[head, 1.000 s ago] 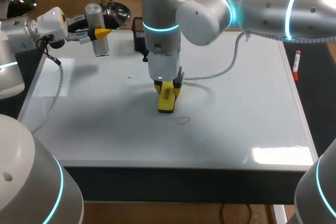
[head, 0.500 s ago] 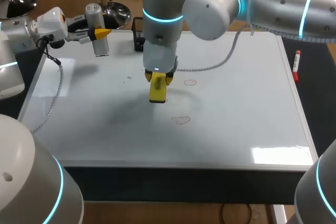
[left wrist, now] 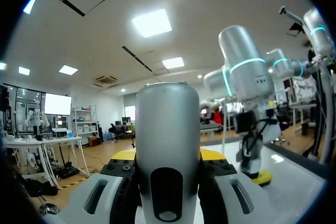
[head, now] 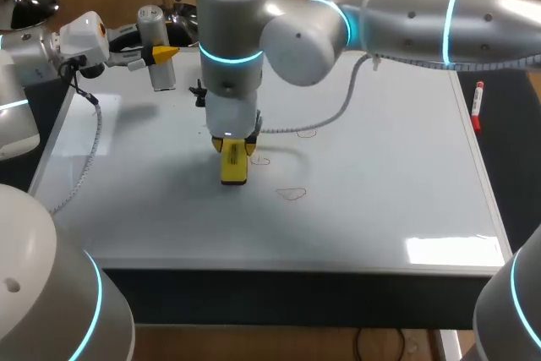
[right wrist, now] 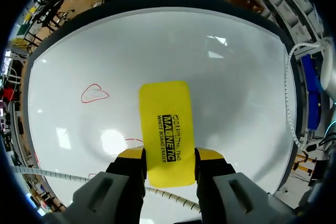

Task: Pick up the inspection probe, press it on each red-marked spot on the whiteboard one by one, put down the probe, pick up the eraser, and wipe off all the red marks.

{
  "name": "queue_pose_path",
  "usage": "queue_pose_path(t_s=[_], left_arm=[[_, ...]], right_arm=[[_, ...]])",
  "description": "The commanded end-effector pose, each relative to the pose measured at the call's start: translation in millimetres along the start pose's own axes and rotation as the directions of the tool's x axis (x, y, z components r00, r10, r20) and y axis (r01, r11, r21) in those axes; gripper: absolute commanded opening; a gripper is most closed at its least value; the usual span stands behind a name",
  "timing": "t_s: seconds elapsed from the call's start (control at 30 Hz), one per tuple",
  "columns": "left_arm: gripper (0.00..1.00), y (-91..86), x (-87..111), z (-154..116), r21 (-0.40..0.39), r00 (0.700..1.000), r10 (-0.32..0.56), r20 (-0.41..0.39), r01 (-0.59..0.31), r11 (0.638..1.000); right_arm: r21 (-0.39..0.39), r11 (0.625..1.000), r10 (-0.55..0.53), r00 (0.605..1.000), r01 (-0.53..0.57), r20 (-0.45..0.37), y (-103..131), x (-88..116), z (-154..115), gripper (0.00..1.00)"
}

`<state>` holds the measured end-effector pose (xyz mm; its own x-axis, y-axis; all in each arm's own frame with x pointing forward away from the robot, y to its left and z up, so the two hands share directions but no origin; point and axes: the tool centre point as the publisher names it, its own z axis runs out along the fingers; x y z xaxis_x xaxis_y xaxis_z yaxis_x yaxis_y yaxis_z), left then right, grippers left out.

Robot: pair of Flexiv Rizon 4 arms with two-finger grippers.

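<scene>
Centre-left of frame: right end effector (head: 232, 148) clamped on yellow eraser (right wrist: 164, 129), pointing down at whiteboard (head: 380, 192); contact with surface unclear. Three red marks in sight: faint loop (head: 259, 160) just beside eraser, heart-like loop (head: 292, 194) lower right of it, small loop (head: 306, 133) upper right. Upper left of frame: left end effector (head: 161, 55) closed around upright grey probe (head: 152, 23), at board's far corner, well apart from marks.

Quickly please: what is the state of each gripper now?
Left gripper: shut on the inspection probe.
Right gripper: shut on the yellow eraser.
</scene>
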<state>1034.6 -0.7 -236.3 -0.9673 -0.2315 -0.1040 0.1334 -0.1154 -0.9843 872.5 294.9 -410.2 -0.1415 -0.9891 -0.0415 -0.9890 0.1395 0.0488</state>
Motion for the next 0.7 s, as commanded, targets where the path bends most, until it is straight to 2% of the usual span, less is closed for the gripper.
queue_pose_path(t_s=[0.03,0.4,0.7], left_arm=[[0.00,-1.2,0.5,0.0,0.000,1.000,0.002,0.001,-0.002,1.000],[0.00,-1.2,0.5,0.0,0.000,1.000,0.002,0.001,-0.002,1.000],[0.00,-1.2,0.5,0.0,0.000,1.000,0.002,0.001,-0.002,1.000]], right_arm=[[-0.004,1.000,0.006,1.000,-0.006,-0.016,-2.0,-1.3,9.0,0.00],[-0.032,0.999,0.000,1.000,-0.001,-0.026,0.1,3.6,23.1,0.00],[-0.045,0.998,0.043,0.998,-0.044,-0.034,-3.3,22.0,28.9,0.00]])
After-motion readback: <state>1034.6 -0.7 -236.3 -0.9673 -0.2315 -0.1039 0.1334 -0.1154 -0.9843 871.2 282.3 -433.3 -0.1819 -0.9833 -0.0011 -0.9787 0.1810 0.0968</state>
